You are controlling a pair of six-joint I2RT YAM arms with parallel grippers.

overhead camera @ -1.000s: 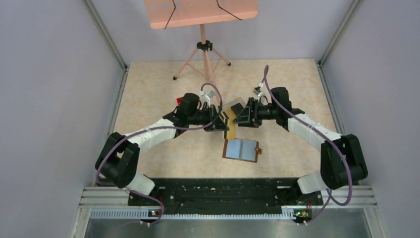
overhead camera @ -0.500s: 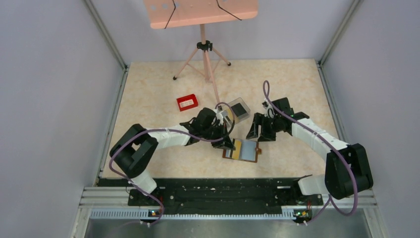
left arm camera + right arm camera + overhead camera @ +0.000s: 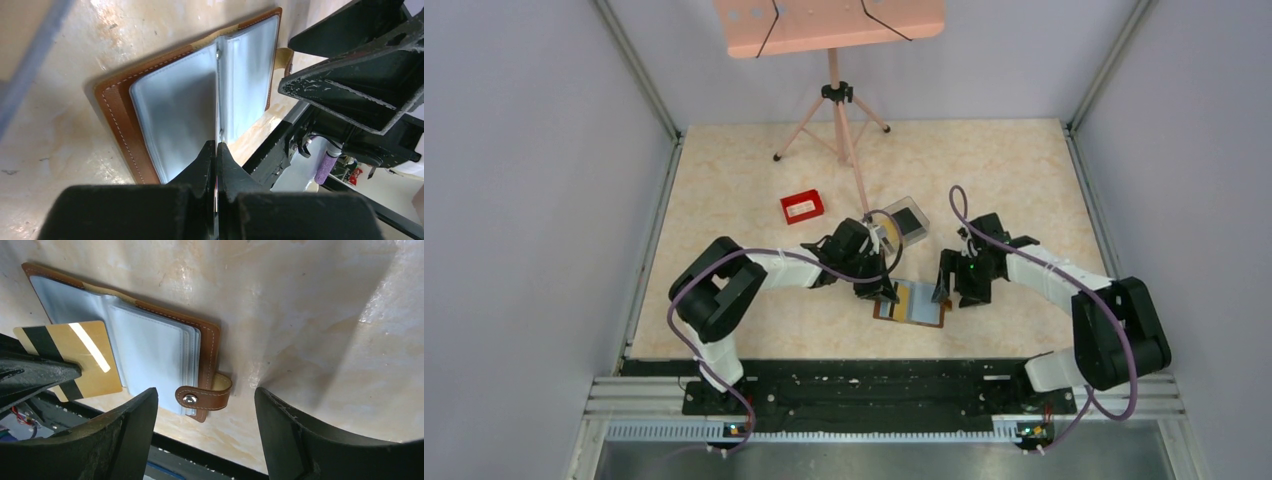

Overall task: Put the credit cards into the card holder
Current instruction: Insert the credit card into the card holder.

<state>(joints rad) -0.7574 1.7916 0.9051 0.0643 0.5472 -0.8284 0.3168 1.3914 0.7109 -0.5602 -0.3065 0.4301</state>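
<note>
Both arms dropped nearer, to the open card holder (image 3: 921, 308) on the table (image 3: 754, 200). From above, the left gripper (image 3: 887, 291) pinches a tan-yellow card (image 3: 905, 294) over its left page. Its own camera shows fingers (image 3: 202, 165) squeezed tight. The right camera shows the right gripper (image 3: 204, 390) spread wide at the holder's right edge. Nothing pins the holder, so the card may shove it.
</note>
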